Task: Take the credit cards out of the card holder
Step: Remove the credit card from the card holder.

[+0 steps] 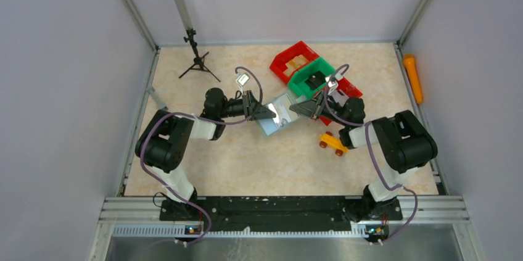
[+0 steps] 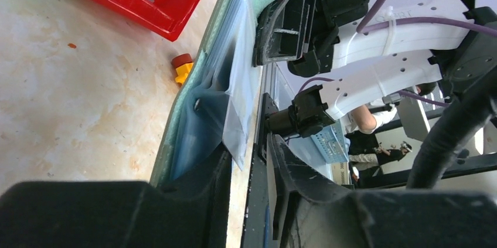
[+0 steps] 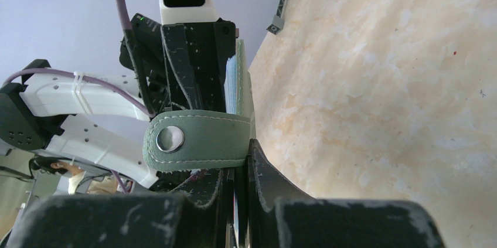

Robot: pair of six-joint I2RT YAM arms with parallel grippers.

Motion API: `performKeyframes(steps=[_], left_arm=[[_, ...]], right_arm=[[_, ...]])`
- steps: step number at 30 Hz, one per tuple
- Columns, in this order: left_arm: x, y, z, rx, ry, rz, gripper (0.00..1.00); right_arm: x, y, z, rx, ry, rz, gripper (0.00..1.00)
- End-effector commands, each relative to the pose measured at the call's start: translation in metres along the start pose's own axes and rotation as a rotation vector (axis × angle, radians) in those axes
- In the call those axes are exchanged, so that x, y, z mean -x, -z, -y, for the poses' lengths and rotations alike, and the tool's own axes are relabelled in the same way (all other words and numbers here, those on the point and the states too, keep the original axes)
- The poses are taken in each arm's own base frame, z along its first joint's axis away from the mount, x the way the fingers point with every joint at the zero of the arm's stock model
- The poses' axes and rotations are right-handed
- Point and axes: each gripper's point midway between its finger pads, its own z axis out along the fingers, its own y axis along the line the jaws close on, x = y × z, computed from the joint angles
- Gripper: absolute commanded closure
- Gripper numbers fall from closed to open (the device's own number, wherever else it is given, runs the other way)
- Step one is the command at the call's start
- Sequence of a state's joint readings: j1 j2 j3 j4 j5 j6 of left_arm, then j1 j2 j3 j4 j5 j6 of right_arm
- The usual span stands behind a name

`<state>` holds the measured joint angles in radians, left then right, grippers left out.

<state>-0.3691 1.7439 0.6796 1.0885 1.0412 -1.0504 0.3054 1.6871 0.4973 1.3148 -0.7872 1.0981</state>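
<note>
Left gripper [image 1: 264,111] open at one edge of the card holder [image 1: 279,117], right gripper clenched on the opposite edge.

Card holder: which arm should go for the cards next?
Probably right: left gripper, now open, can clamp the card holder by its sleeved body; right gripper only pinches the tab end, so it can then let go.

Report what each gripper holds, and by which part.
Only the right gripper holds the card holder: the left gripper is open at one edge, the right gripper clamps the opposite edge, beside the snap tab.
</note>
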Motion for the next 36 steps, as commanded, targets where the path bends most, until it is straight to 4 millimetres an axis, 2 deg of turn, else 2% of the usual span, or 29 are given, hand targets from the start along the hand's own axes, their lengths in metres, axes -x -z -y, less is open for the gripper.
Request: performKeyframes(steps=[1, 4, 6, 10, 11, 13, 19, 27, 31, 36], left_arm=[[0.002, 0.001, 0.008, -0.055, -0.041, 0.005, 0.65], [0.002, 0.001, 0.008, -0.055, -0.046, 0.008, 0.64], [0.002, 0.001, 0.007, -0.05, -0.047, 0.008, 0.71], [0.004, 0.001, 0.004, -0.041, -0.039, 0.01, 0.98], [0.004, 0.002, 0.002, -0.034, -0.033, 0.014, 1.0], [0.007, 0.006, -0.003, -0.013, -0.018, 0.028, 1.0], [0.022, 0.032, -0.029, 0.101, 0.044, 0.118, 1.0], [0.029, 0.048, -0.022, 0.137, 0.005, 0.168, 1.0], [0.033, 0.055, -0.01, 0.146, -0.071, 0.212, 1.0], [0.035, 0.062, -0.012, 0.235, -0.127, 0.237, 1.0]], right_arm=[[0.004, -0.005, -0.025, 0.103, 0.061, 0.008, 1.0], [0.002, -0.006, -0.026, 0.106, 0.062, 0.001, 1.0], [0.002, -0.006, -0.026, 0.108, 0.064, -0.001, 1.0], [0.003, -0.006, -0.026, 0.106, 0.068, 0.001, 1.0], [0.003, -0.006, -0.026, 0.099, 0.071, 0.004, 1.0], [0.007, -0.004, -0.023, 0.073, 0.084, 0.017, 1.0], [0.015, 0.003, 0.013, -0.109, 0.073, 0.056, 1.0], [0.015, 0.006, 0.032, -0.18, 0.043, 0.05, 1.0], [0.0, -0.003, 0.043, -0.185, 0.006, -0.032, 1.0], [-0.034, -0.03, 0.047, -0.162, 0.005, -0.191, 1.0]])
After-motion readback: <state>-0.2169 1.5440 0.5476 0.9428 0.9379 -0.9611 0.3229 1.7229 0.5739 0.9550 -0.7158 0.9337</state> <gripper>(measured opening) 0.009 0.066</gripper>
